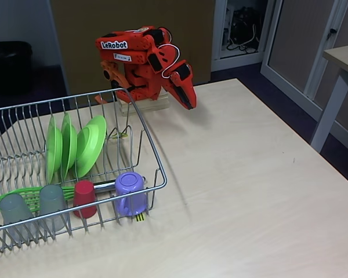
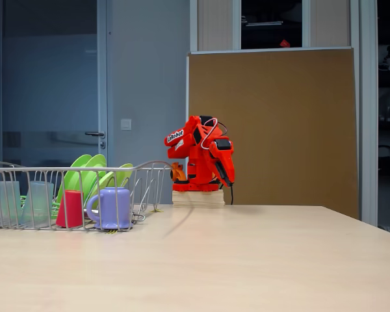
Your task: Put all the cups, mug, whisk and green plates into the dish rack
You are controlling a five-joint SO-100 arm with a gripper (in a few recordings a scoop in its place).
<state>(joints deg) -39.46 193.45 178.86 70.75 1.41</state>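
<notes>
Little is left to spoil, by my reading, since everything named appears to be in the large silver wire dish rack (image 1: 140,130) already; the likeliest upset would be the folded red arm unfolding towards eight o'clock in a fixed view and clipping the rack's rim, which could topple the three round lime-green plastic plates (image 1: 75,145) leaning between the prongs, or roll the small lilac plastic mug (image 1: 130,193) standing at the front corner. The short opaque red cup (image 1: 84,198) stands upside down just beside the mug at its nine o'clock; the two translucent grey tumblers (image 1: 33,209) sit further that way; the green-looped whisk (image 1: 23,196) lies flat behind them. The red two-finger gripper (image 1: 189,103) hangs down, holding nothing; its jaws are fully closed. The pale wood-grain table (image 1: 249,174) carries nothing else; behind it stand a brown board, grey doors and a dark floor.
</notes>
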